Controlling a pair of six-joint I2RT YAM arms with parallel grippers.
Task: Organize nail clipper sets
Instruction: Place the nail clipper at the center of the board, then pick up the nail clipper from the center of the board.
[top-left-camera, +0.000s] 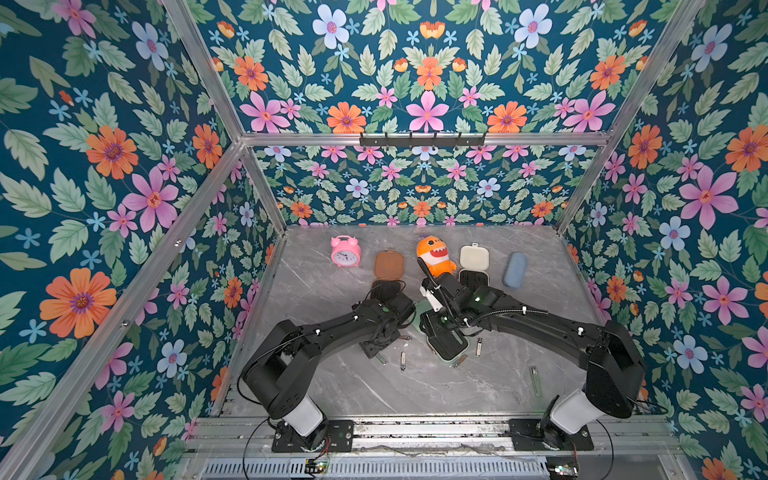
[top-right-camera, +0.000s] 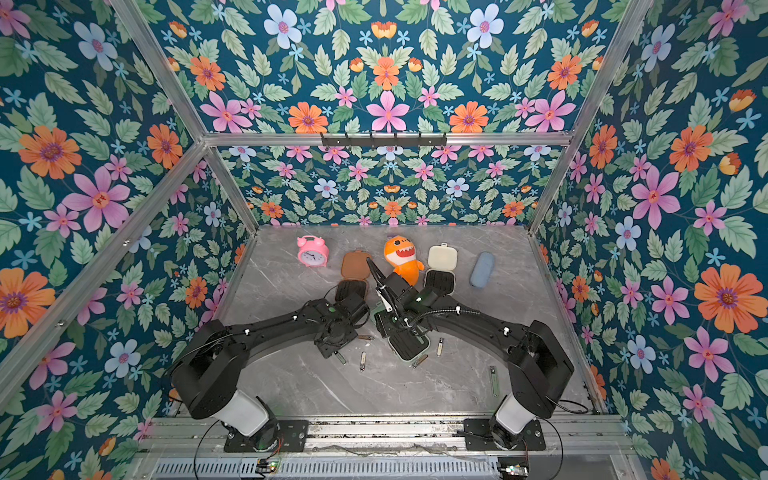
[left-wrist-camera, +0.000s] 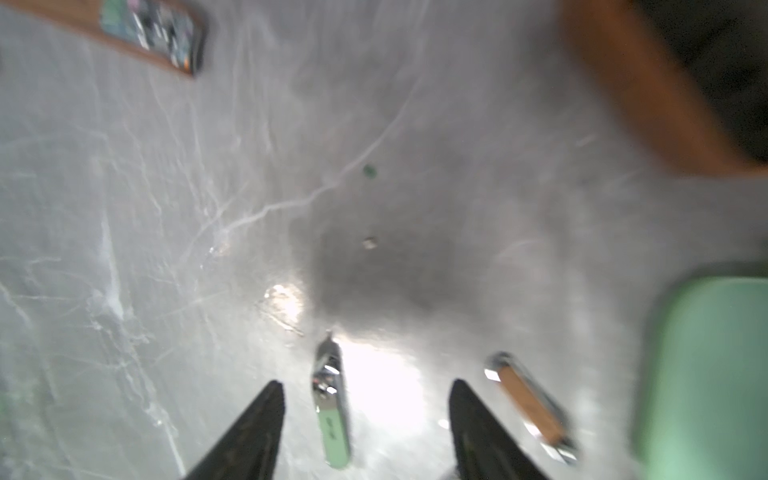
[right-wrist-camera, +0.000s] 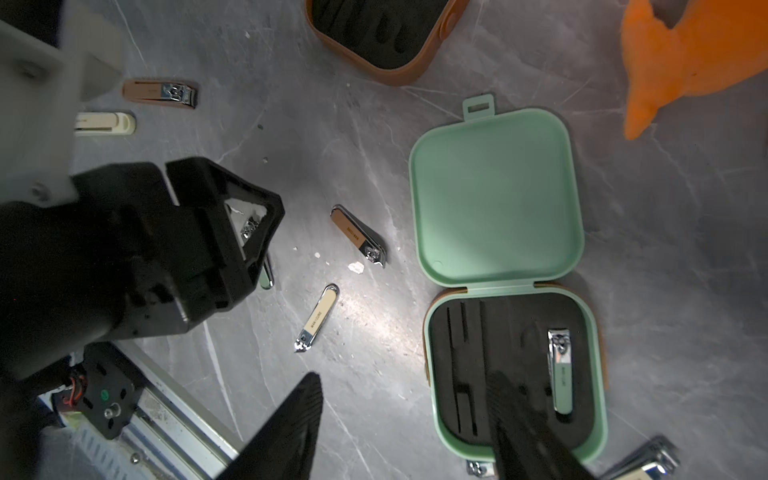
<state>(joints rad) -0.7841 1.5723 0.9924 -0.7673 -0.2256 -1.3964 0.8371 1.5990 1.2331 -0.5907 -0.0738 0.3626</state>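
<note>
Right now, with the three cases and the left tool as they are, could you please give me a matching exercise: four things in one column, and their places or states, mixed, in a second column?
Things:
1. mint green case
2. brown case
3. cream case
4. left tool

Places or states:
A. between the orange shark toy and the blue-grey pouch
B. open, above a green-handled clipper
C. next to the pink clock
D. one clipper sits in its black insert

Pairs: 1-D, 2-C, 3-A, 4-B.
</note>
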